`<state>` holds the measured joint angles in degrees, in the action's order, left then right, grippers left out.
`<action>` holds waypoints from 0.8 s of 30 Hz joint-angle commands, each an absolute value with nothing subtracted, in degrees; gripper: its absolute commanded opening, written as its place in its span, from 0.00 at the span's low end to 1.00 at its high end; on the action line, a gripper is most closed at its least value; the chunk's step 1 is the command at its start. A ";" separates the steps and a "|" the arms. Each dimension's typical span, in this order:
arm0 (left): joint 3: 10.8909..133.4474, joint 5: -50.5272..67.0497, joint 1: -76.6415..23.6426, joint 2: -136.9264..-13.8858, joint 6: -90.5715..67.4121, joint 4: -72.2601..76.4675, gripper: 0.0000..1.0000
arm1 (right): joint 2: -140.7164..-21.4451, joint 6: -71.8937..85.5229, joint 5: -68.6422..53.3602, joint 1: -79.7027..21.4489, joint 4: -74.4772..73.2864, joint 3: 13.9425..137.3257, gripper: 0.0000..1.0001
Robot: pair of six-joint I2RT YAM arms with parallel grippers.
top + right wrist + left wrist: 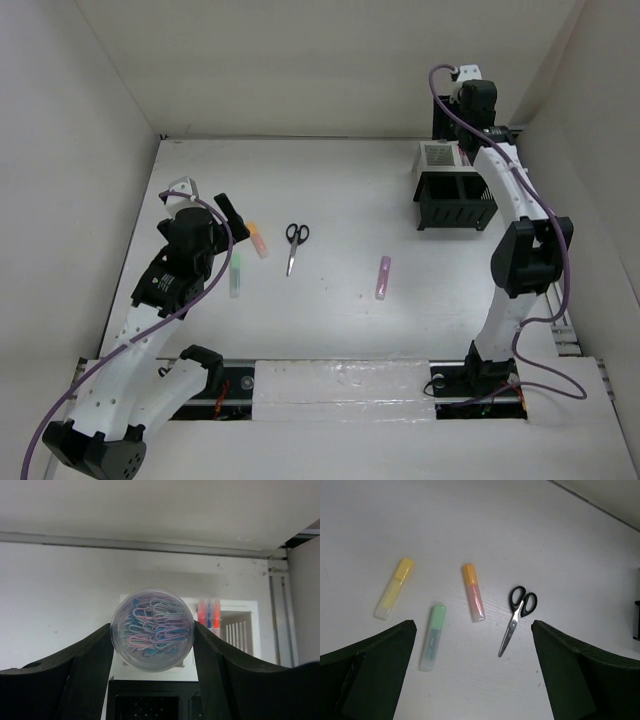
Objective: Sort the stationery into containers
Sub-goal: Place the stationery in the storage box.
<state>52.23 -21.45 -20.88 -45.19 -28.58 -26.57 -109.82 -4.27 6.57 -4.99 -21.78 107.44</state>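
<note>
Two end effectors: over the surface (340,190).
Left end effector (207,202): spread wide, holding nothing, above the left side.
Right end effector (152,635): clamped on a clear tub of paper clips (152,615), far right corner, by the black mesh organiser (455,200) and white box (437,155).
Left side: yellow highlighter (394,587), green highlighter (433,637), orange highlighter (473,592).
Centre: scissors (295,245), blades closed; purple highlighter (383,277) to their right.

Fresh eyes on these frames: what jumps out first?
First, the clear round tub of coloured paper clips, clamped in the right hand by the black mesh organiser at the table's far right. Next, the black-handled scissors lying loose on the white table beside a yellow highlighter, a green highlighter and an orange-capped highlighter, all below the open left hand.
</note>
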 commanded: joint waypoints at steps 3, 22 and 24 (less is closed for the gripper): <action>53.53 -21.71 -20.74 -44.47 -28.12 -25.66 1.00 | -111.36 -5.98 2.46 -4.83 -14.41 105.29 0.00; 53.53 -21.18 -20.74 -43.42 -28.12 -25.66 1.00 | -111.45 -5.45 3.70 -3.16 -9.76 94.58 0.00; 53.53 -21.18 -20.74 -43.42 -28.12 -25.66 1.00 | -110.92 -5.45 3.69 -3.16 -9.23 94.57 0.00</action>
